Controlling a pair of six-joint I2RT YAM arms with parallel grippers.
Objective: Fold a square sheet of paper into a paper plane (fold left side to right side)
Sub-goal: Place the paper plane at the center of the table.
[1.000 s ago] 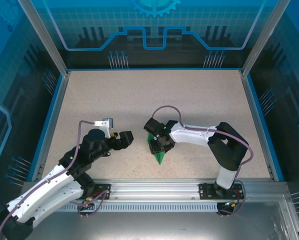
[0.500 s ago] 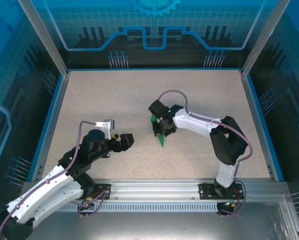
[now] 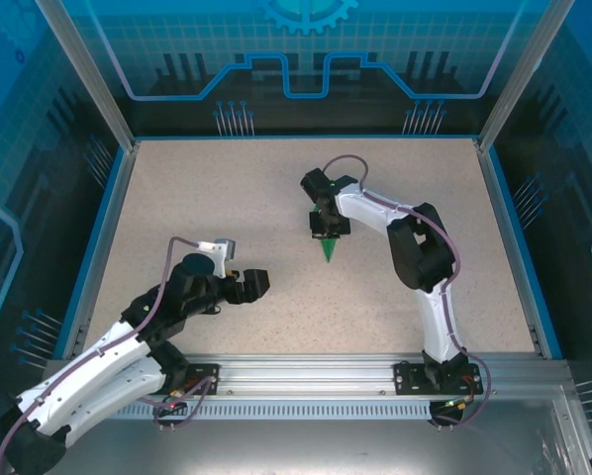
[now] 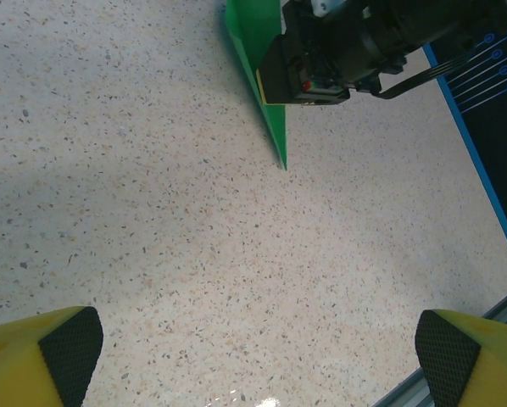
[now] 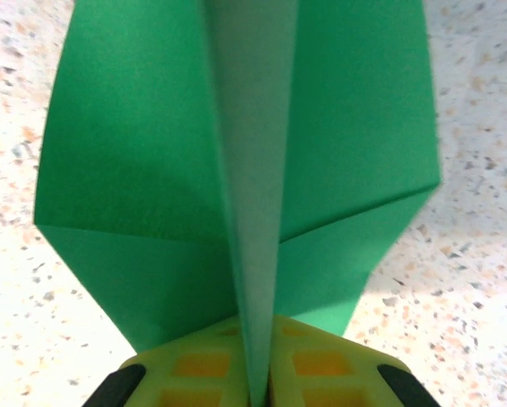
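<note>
**While the left gripper (image 3: 259, 284) gapes, the right gripper (image 3: 326, 230) pinches the paper plane (image 3: 327, 249)**

Where the right gripper's yellow fingers (image 5: 321, 386) meet, they are pressed together on the plane's centre fold. The green wings spread to either side just beyond the fingertips. Seen from above, the plane juts out from that gripper toward the arm bases, its pointed nose the part farthest from the fingers. Whether the nose touches the speckled tabletop (image 3: 207, 198) below the gripper cannot be told. Well apart from the right gripper, to its left and nearer the bases, the left gripper hangs with its jaws spread wide. Its black pads (image 4: 71, 348) sit at opposite edges of its wrist view, with bare tabletop between them.
</note>
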